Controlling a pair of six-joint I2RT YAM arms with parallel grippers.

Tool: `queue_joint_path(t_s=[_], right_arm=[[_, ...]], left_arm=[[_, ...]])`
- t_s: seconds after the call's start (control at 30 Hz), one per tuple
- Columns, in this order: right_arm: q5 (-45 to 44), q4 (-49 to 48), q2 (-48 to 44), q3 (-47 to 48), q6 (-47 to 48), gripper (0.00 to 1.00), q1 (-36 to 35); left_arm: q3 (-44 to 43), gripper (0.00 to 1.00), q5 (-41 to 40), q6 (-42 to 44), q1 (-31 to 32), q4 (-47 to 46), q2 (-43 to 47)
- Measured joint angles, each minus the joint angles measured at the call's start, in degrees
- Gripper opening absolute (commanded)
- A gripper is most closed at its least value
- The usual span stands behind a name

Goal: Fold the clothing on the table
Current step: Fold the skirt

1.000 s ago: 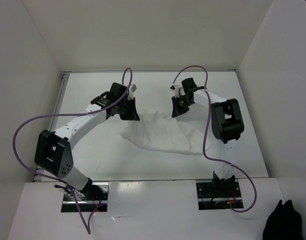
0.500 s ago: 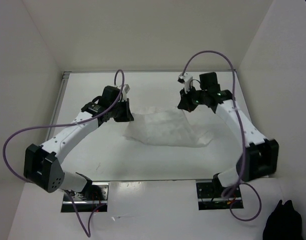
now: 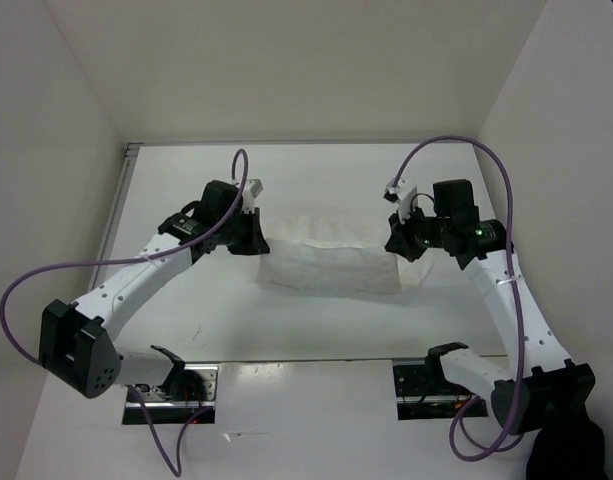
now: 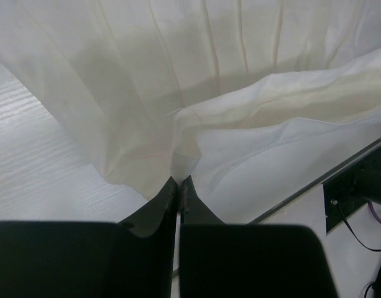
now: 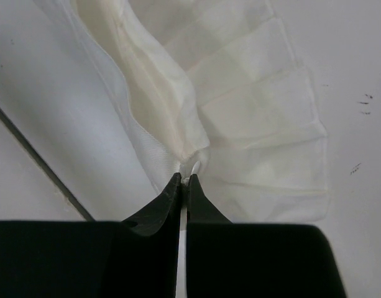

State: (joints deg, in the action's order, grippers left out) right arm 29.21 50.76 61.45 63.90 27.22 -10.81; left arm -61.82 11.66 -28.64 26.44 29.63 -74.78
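Pinching the left end of the clothing (image 3: 331, 265), the left gripper (image 3: 248, 234) has its jaws pressed tight on a bunched bit of the thin fabric, and its wrist view shows the cloth draping away from the tips. Between the two arms the garment spans the middle of the table (image 3: 186, 300) as a white band, raised at the pinched ends, with its near edge seemingly resting on the surface. At the right end, the right gripper (image 3: 398, 246) is likewise clamped on a gathered fold, with pleats fanning out past its tips. This looks like the middle of a fold, both ends held. The next move calls for both arms to travel together at matched height, keep the span taut, lay the held edge over the resting part, then release.
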Motion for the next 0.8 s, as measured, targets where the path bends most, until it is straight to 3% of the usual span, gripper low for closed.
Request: queue_joint_path(t_s=[0.13,0.23,0.4,0.5,0.63,0.73,0.8], right_arm=[[-2.08,-5.60,1.31,-1.86,-5.09,0.00,0.46],[-2.86,-12.72,8.28,-0.26,-9.79,0.00,1.09],[-2.29,-22.18,31.19,15.47,-17.88,0.00,4.20],[-1.75,-24.48,37.53,24.52,-20.15,0.00,5.05],[1.07,-29.86,34.97,30.62,-21.53,0.00,5.14],[3.17,-31.63,28.74,30.80,-19.47,0.00,4.33],[4.66,-31.69,23.54,27.36,-16.15,0.00,3.48]], left_arm=[[-5.29,0.00,-0.85,1.31,-0.15,0.59,-5.16],[-14.82,0.00,-1.64,2.03,-1.62,0.90,-13.46],[-35.01,0.00,-4.15,4.44,-5.49,0.28,-30.47],[-47.32,0.00,-6.58,4.92,-6.88,2.56,-36.74],[-51.80,0.00,-12.76,7.04,-6.78,-0.02,-33.18],[-44.81,0.00,-17.20,8.44,-4.35,-4.31,-22.27],[-35.45,0.00,-18.82,8.92,-2.51,-8.33,-12.35]])
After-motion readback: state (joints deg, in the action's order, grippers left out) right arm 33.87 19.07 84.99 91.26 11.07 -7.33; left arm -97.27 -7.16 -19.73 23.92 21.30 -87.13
